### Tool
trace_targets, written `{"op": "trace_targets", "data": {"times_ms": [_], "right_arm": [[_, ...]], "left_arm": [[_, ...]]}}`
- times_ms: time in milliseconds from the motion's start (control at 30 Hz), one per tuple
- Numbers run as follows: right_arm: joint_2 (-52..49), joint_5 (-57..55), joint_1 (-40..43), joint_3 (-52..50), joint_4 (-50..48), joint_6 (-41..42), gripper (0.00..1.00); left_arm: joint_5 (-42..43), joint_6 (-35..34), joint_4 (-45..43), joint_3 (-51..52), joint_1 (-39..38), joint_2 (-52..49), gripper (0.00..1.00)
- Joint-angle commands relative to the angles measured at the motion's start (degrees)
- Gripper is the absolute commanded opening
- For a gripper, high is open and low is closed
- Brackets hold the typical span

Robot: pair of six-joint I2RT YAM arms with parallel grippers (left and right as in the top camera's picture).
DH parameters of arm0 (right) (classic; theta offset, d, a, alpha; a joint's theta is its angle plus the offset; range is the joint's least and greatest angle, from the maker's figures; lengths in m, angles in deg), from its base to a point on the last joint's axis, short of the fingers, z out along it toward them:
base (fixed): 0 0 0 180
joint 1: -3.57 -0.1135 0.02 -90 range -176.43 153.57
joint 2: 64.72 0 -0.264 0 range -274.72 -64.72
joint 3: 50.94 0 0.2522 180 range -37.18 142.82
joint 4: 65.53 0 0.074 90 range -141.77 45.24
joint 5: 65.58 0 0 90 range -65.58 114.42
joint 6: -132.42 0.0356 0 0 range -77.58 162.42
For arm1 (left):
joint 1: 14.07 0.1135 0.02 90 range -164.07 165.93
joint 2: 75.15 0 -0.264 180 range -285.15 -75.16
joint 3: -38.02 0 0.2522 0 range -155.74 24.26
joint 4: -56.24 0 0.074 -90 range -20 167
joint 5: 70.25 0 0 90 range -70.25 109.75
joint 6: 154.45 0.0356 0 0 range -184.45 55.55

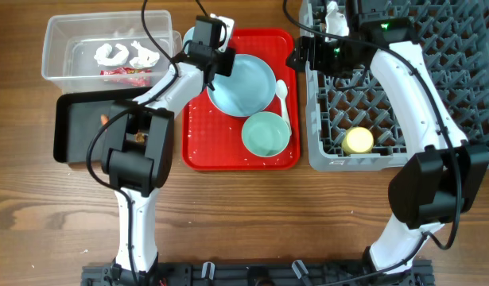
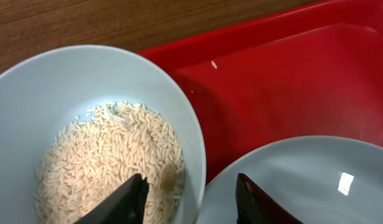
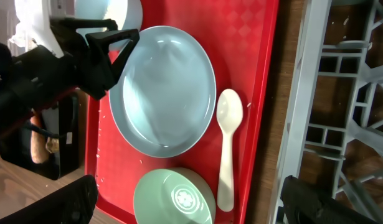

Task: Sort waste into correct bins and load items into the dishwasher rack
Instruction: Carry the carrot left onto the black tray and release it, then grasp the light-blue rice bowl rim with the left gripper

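Observation:
A light blue bowl of rice [image 2: 85, 124] stands at the back left corner of the red tray [image 1: 228, 155]. My left gripper [image 2: 188, 199] is open and straddles the bowl's rim, with one finger over the rice and the other over the light blue plate [image 2: 303, 180]. In the overhead view the left gripper [image 1: 208, 52] hides most of that bowl. The plate [image 1: 244, 83], a green bowl [image 1: 265, 133] and a white spoon [image 1: 282, 95] lie on the tray. My right gripper [image 1: 300, 54] is open and empty, above the gap between the tray and the grey dishwasher rack [image 1: 312, 119].
A clear bin [image 1: 57, 48] at the back left holds white scraps and a red wrapper. A black bin [image 1: 77, 127] in front of it holds bits of food. A yellow cup [image 1: 358, 141] sits in the rack's front part. Rice grains are scattered on the tray.

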Motion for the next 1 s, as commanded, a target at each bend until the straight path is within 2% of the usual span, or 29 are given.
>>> {"op": "trace_targets", "data": {"times_ms": [0, 167, 300, 633, 967], "right_arm": [[-0.33, -0.85, -0.02, 0.5, -0.22, -0.44, 0.96], [-0.33, -1.51, -0.02, 0.5, -0.15, -0.48, 0.96], [-0.33, -1.49, -0.02, 0.5, -0.15, -0.46, 0.96], [-0.33, -1.49, -0.02, 0.5, -0.02, -0.46, 0.96], [-0.33, -1.51, -0.02, 0.5, -0.07, -0.46, 0.97]], "left_arm": [[-1.14, 0.66, -0.42, -0.37, 0.15, -0.87, 0.37], [-1.11, 0.44, -0.46, -0.37, 0.11, -0.87, 0.23], [-1.11, 0.44, -0.61, -0.37, -0.15, -0.87, 0.04], [-1.77, 0.44, -1.33, -0.42, -1.81, -0.61, 0.04], [-9.51, 0.22, -0.72, -0.42, -4.31, 5.88, 0.04]]}}
